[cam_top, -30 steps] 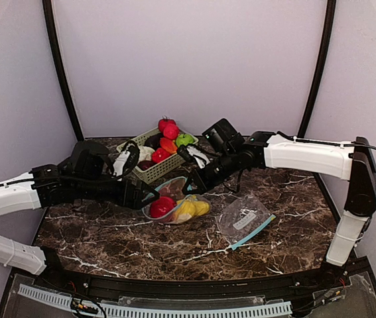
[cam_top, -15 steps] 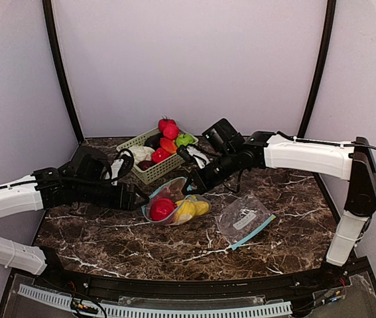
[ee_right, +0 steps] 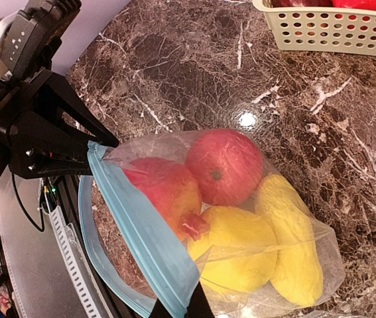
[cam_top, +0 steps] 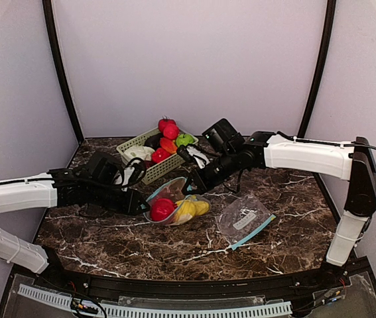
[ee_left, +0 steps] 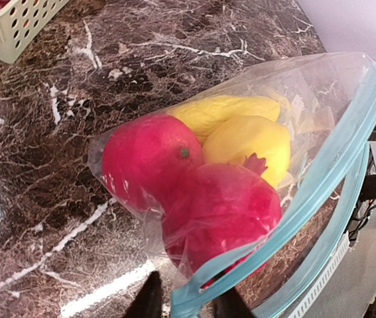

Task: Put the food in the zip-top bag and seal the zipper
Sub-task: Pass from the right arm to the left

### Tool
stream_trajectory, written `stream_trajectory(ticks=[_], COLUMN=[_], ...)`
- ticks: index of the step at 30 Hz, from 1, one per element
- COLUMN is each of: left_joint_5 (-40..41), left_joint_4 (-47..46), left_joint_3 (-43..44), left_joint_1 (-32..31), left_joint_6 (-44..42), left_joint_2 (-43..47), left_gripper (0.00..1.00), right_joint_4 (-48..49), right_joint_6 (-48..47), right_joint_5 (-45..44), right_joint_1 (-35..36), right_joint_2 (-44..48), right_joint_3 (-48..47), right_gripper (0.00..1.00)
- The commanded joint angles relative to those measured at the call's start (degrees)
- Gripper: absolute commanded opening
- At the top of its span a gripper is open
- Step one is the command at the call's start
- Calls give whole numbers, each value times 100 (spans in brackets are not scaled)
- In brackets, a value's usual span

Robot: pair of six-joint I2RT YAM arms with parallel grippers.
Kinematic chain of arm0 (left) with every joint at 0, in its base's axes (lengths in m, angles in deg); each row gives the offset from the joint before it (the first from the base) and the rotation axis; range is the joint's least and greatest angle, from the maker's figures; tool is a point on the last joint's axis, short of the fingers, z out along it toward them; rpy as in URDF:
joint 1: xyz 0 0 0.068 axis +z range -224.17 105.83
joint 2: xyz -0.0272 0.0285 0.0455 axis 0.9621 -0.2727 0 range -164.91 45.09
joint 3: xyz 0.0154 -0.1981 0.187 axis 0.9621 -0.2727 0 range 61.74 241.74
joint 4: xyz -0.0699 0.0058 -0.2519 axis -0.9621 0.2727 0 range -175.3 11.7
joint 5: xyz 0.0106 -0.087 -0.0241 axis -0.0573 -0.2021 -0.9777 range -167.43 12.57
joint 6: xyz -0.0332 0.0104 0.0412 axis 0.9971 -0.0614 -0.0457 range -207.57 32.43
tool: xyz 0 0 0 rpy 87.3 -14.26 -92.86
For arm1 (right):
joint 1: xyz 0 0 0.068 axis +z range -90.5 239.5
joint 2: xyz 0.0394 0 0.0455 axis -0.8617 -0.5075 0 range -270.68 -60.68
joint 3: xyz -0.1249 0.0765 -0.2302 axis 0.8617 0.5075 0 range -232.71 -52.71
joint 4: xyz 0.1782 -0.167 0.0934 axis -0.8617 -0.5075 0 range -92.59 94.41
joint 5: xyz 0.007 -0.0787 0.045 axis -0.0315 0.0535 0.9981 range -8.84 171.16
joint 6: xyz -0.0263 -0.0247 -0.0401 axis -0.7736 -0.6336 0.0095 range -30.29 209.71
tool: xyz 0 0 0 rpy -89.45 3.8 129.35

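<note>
The zip-top bag (cam_top: 174, 197) lies mid-table with food in it: two red fruits (ee_left: 148, 159) and yellow pieces (ee_left: 247, 142). Its blue zipper (ee_left: 320, 179) gapes open. My left gripper (ee_left: 189, 303) straddles the near end of the zipper. Its jaws are narrowed, and one fingertip (ee_left: 151, 299) still stands a little off the strip. In the top view my left gripper (cam_top: 142, 203) is at the bag's left end. My right gripper (ee_right: 178, 310) is shut on the other end of the zipper (ee_right: 141, 225). From above, my right gripper (cam_top: 191, 187) sits at the back edge of the bag's mouth.
A pale green slatted basket (cam_top: 149, 171) stands behind the bag, holding more food (cam_top: 168, 132). A second, empty zip-top bag (cam_top: 244, 220) lies flat to the right. The table's front edge runs close behind the bag's mouth in the right wrist view.
My left arm has dropped and reached right to the bag's left end, and its jaws have narrowed from wide open. The right arm and bag have stayed put.
</note>
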Motion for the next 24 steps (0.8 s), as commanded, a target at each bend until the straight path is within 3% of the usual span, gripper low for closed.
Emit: stream_trajectory(ticks=[1, 3, 7, 12, 15, 24], left_joint_5=[26, -5, -61, 2, 35, -43], left_joint_4=[211, 324, 552, 930, 1068, 1017], left_joint_3=[234, 389, 730, 944, 894, 817], left_joint_1=[23, 25, 24, 120, 335, 543], left_joint_6=[-159, -213, -297, -320, -265, -247], left_joint_2=[9, 93, 302, 269, 197, 170], left_gripper=[12, 4, 1, 1, 1, 1], right_joint_4=[90, 19, -211, -373, -458, -735], right_joint_6=[-10, -33, -104, -127, -127, -129], right_joint_5=[-8, -115, -426, -630, -810, -1467], right_joint_1=[-4, -7, -15, -33, -33, 291], right_joint_2=[205, 213, 215, 313, 457, 540], right_joint_3=[12, -33, -164, -251, -246, -265], right_gripper=[0, 0, 0, 31, 42, 46])
